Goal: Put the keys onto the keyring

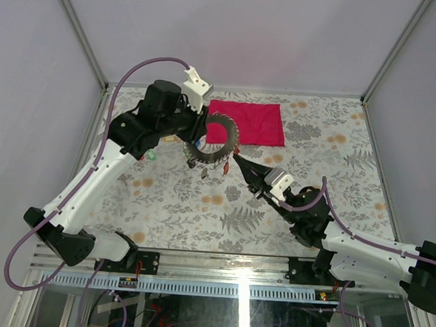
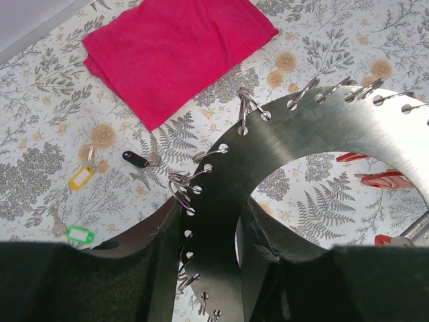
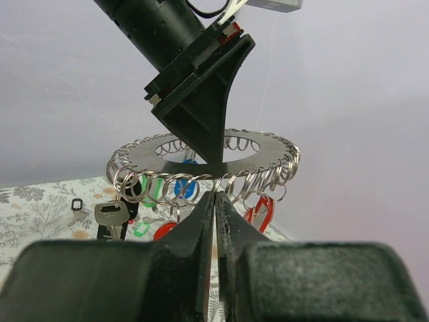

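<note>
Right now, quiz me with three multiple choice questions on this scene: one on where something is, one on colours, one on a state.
1. Where is the red cloth?
A. flat on the table, beyond the metal ring
B. draped over the right arm
C. hanging from the frame

2. Which loose tags lie on the table left of the ring in the left wrist view?
A. white, orange, pink
B. purple only
C. yellow tag, black tag, green tag

3. How is the metal ring?
A. lying on the table
B. held up in the left tool
C. leaning on the cloth

Answers: A, the top view shows it spread on the far tabletop; C, those three tags lie beside the ring; B, the tool clamps its rim above the table.
</note>
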Available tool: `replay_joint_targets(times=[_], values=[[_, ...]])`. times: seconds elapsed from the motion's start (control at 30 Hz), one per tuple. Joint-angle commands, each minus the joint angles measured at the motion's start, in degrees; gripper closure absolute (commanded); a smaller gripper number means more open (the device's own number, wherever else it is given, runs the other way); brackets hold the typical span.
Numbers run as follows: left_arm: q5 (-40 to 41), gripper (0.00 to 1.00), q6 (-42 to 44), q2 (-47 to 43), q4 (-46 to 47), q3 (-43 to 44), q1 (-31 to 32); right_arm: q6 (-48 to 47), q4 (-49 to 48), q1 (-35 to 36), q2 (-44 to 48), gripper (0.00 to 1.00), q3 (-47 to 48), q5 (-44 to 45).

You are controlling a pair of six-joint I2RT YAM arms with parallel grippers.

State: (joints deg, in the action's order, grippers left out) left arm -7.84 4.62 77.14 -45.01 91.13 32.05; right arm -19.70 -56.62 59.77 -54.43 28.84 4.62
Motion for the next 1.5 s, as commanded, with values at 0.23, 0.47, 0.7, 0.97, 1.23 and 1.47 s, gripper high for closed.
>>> replay_joint_targets(times=[0.23, 0.47, 0.7, 0.97, 1.23, 1.47], values=[[-1.24, 1.00, 0.02, -1.93, 2.93, -0.06, -0.21, 0.27, 5.76, 0.31, 10.30, 0.85, 0.79, 3.71], [-8.82, 1.00, 6.60, -3.80, 4.97, -1.66, -0.19, 2.87, 31.59, 0.30, 16.67, 0.67, 7.23, 5.61], [-25.95, 1.00, 18.93, -7.97, 9.16, -5.41, -0.23, 7.45, 63.88, 0.27, 17.23, 0.54, 22.71, 9.14], [-40.61, 1.00, 35.43, -7.99, 6.43, -6.27, -0.23, 11.01, 80.09, 0.04, 12.02, 0.50, 35.60, 0.39], [-46.89, 1.00, 43.63, -3.19, 0.97, -0.95, -0.32, 14.47, 75.35, -4.66, 11.78, 0.49, 33.33, -22.04], [-48.66, 1.00, 43.20, -2.49, 0.35, -0.21, -0.27, 16.05, 54.66, -6.33, 16.24, 0.54, 22.24, -22.67]])
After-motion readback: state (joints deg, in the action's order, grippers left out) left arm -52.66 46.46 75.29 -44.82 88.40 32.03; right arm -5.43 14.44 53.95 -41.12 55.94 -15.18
